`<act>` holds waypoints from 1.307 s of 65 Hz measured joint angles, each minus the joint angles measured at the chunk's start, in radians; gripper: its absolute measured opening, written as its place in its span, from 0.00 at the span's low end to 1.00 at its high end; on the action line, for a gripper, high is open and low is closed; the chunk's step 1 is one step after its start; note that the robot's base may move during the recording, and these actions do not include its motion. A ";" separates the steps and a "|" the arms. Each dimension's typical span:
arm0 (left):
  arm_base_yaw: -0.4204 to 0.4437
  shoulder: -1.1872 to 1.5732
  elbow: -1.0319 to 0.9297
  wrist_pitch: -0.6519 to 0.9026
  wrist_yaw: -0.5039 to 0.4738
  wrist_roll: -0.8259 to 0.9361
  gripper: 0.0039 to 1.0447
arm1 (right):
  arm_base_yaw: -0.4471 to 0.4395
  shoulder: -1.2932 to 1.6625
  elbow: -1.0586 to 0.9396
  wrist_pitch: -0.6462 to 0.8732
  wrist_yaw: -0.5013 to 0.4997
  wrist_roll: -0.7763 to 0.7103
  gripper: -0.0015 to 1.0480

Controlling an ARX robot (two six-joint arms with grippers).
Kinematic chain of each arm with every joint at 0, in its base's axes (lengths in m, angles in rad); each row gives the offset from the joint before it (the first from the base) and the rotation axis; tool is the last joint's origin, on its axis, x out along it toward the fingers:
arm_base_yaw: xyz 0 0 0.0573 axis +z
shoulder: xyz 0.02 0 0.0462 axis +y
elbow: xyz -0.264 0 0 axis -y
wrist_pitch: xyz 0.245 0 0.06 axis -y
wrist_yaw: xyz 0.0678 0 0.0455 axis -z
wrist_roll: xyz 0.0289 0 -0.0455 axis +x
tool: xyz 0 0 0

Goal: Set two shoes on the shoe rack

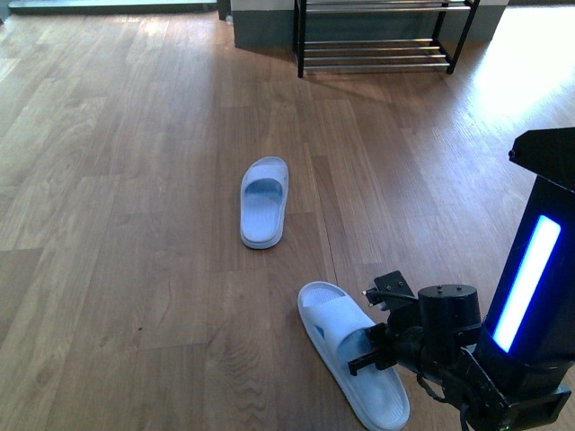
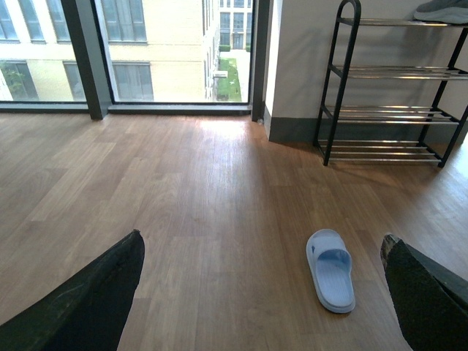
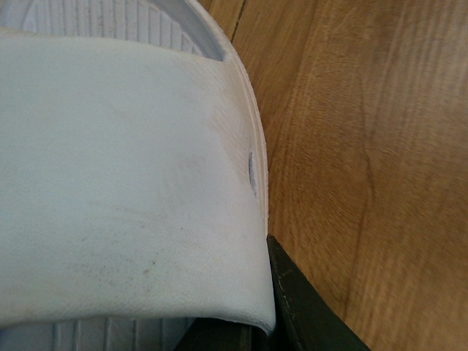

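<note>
I am facing the shoe rack (image 1: 377, 40) across the floor (image 1: 135, 180), with the right pincer (image 1: 367, 350) at the near slide (image 1: 382, 400).
The rack is standing well apart from both slides, the far slide (image 1: 263, 202) lying between. I am judging each slide light, flexible and slightly slick, so the strap (image 3: 124, 183) is the hold point. One finger (image 3: 300, 314) is touching the strap's edge; that pincer is clamped. The left pincer (image 2: 262, 241) is hanging spread and empty.

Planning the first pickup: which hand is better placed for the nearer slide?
Right. The right hand is at the nearer slide, by its strap; the left hand hangs open, away from it.
</note>
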 joint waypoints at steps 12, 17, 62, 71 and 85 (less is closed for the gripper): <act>0.000 0.000 0.000 0.000 0.000 0.000 0.91 | -0.037 -0.273 -0.256 0.058 0.089 0.027 0.02; 0.000 0.000 0.000 0.000 0.000 0.000 0.91 | -0.081 -0.421 -0.362 0.053 0.110 0.032 0.02; 0.000 0.000 0.000 0.000 0.000 0.000 0.91 | -0.415 -1.658 -0.795 -0.445 -0.084 0.069 0.02; 0.000 0.000 0.000 0.000 0.000 0.000 0.91 | -0.415 -1.657 -0.799 -0.446 -0.085 0.072 0.02; 0.000 0.000 0.000 0.000 0.001 0.000 0.91 | -0.418 -1.657 -0.800 -0.447 -0.085 0.072 0.02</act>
